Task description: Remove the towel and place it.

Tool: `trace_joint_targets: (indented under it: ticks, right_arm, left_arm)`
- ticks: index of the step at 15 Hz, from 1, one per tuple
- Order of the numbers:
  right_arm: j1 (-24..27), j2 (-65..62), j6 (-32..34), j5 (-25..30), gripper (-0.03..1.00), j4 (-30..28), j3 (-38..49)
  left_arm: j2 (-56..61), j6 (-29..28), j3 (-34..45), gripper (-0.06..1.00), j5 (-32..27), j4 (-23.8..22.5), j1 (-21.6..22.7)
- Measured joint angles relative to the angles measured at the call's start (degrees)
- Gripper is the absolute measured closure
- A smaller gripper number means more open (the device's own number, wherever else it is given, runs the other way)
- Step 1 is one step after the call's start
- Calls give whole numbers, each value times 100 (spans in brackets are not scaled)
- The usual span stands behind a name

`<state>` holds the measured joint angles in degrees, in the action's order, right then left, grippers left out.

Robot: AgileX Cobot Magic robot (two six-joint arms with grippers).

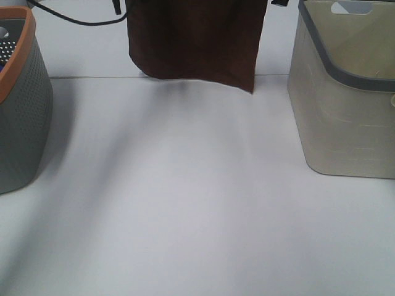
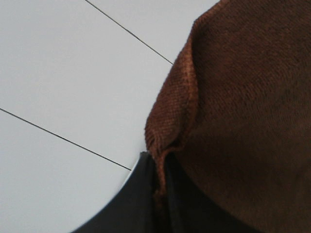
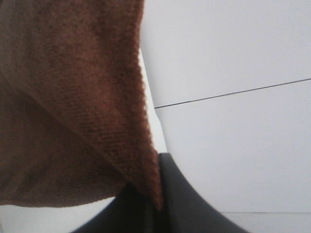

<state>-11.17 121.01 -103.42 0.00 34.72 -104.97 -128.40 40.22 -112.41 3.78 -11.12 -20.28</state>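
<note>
The dark reddish-brown towel (image 1: pixel 194 40) hangs spread out at the top middle of the exterior high view, its lower edge just above the white table. Its top and both grippers are cut off by the frame's top edge there. In the left wrist view my left gripper (image 2: pixel 160 170) is shut on one hemmed corner of the towel (image 2: pixel 243 111). In the right wrist view my right gripper (image 3: pixel 153 194) is shut on the other corner of the towel (image 3: pixel 73 107).
A beige bin (image 1: pixel 345 123) with a grey rim stands at the right. A grey perforated basket (image 1: pixel 21 117) with an orange rim stands at the left edge. A black cable (image 1: pixel 80 21) runs along the back. The white table (image 1: pixel 185 203) spreads below.
</note>
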Motion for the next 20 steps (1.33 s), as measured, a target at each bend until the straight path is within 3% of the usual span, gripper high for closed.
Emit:
trace_joint_targets:
  ticks: [2,4,5,6,7,10,12,15,16,20]
  right_arm:
    - [0,6,74,561,97,17,0]
    - [0,11,498,1845,97,-57,0]
    - [0,11,825,2452,97,-350,0]
    - [0,11,1725,3552,97,-1129,0]
    - [0,11,2172,4062,97,-1398,0]
    - [0,11,2739,4916,97,-1513,0]
    - [-17,17,2928,5414,97,-1358,0]
    - [-17,206,3352,6062,97,-1324,-40]
    - [-17,372,3690,6194,97,-1306,-40]
    - [-172,384,4160,6199,97,-1192,57]
  left_arm:
    - [-23,0,0,92,-527,6,-17]
    - [-23,0,0,92,-1553,17,-74]
    - [-23,0,0,92,-2183,46,-103]
    - [-23,0,0,92,-3203,281,-160]
    - [-23,0,0,92,-3633,384,-160]
    - [-23,34,0,92,-4733,659,-178]
    - [-23,441,0,92,-5604,985,-178]
    - [-23,922,0,92,-6360,1404,-178]
    - [-23,1003,-6,92,-6984,1473,-178]
    - [-23,1192,172,92,-7305,1667,-178]
